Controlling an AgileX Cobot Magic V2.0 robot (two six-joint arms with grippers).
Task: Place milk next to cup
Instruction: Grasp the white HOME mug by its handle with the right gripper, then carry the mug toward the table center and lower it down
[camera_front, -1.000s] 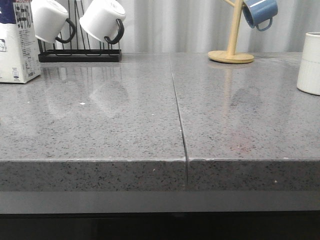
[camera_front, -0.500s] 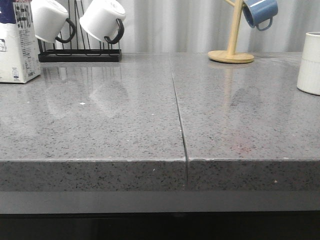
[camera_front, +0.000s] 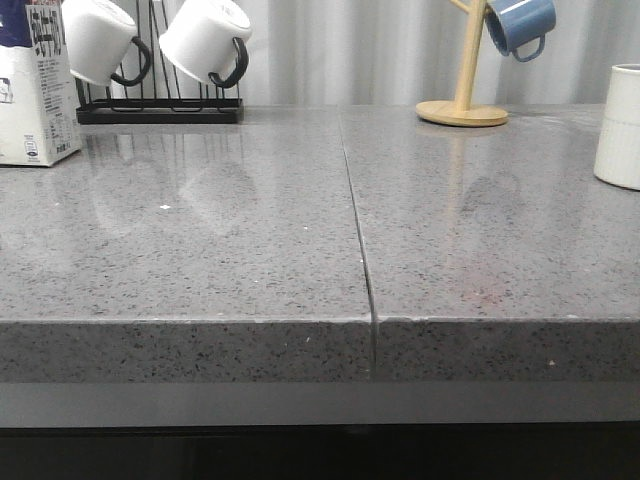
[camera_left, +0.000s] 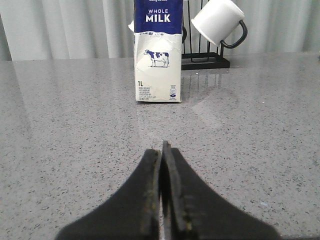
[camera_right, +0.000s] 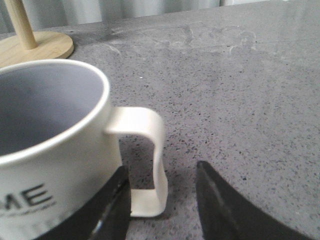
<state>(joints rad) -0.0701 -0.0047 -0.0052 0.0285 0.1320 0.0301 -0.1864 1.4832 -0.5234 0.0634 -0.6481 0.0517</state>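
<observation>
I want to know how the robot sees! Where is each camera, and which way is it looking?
Front view: sits low at the table's near edge, looking forward across the countertop; milk far left, cup far right; no arms show.
Left wrist view: on the left arm, facing the milk; the left gripper, shut, shows.
Right wrist view: on the right arm, close to the cup; the right gripper, open, sits around its handle.
Shared: front and left wrist views both show the milk; front and right wrist both show the cup.

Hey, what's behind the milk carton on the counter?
Behind the milk carton stands a black mug rack with a white mug hanging on it; the carton hides the rack's other side.
</observation>
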